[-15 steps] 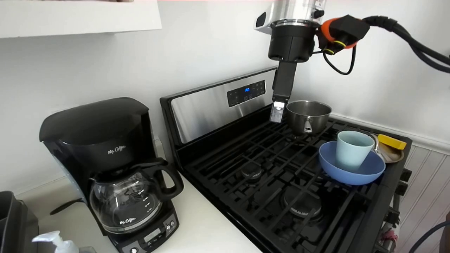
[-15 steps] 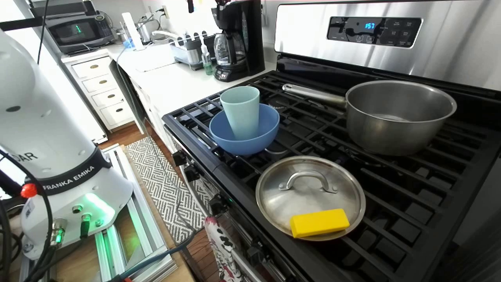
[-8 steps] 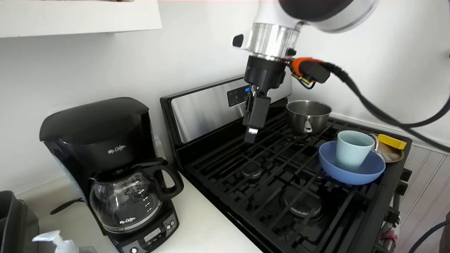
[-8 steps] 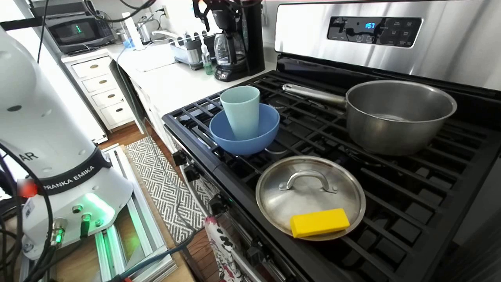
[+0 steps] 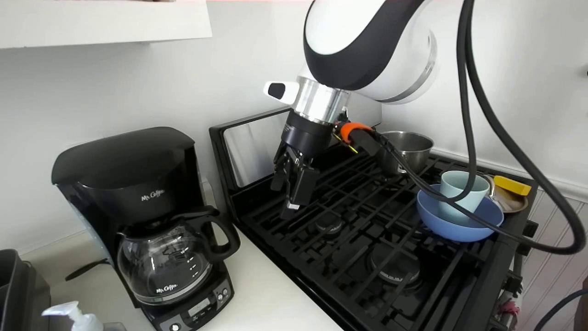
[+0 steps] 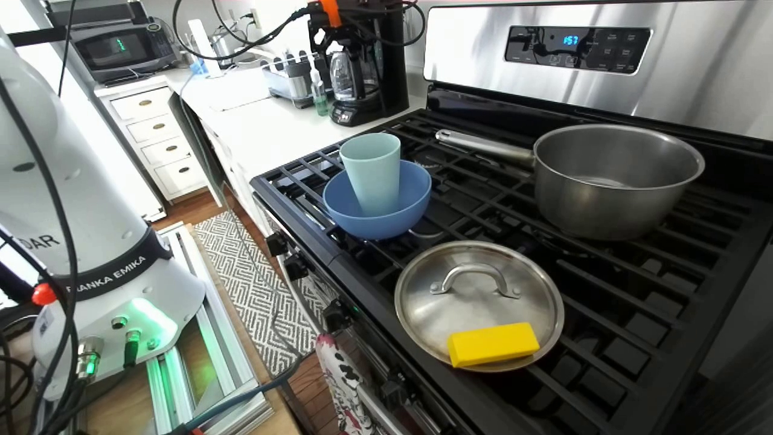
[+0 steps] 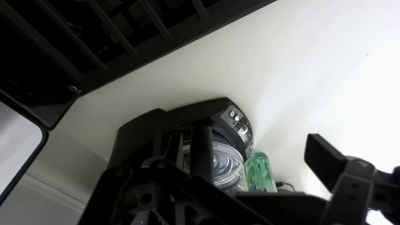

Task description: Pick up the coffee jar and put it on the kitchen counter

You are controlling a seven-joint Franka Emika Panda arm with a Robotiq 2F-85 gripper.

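White kitchen counter and gas stove look the same as a second ago. What's changed is the Panda arm: it's swung in from farther along the stove, dropped lower and tilted over more, so it's now a good bit nearer the Mr. Coffee drip coffee maker. My read is it's lining up the reach, with the actual pick not started.

The glass carafe hasn't budged. It's still sitting inside the coffee maker, which stands on the counter, so it'd have to come out of there before it can go on the counter itself.

Gripper is holding nothing that I can see, fingers spread well apart. In an exterior view it hangs in the air, apart from both carafe and coffee maker, so no contact there. In the wrist view one finger stands way off to the side; the other gets lost among all the black plastic, so don't ask me exactly how wide the gap is.

The carafe's black handle sticks out on the stove side, which I'd guess is the bit to grab.
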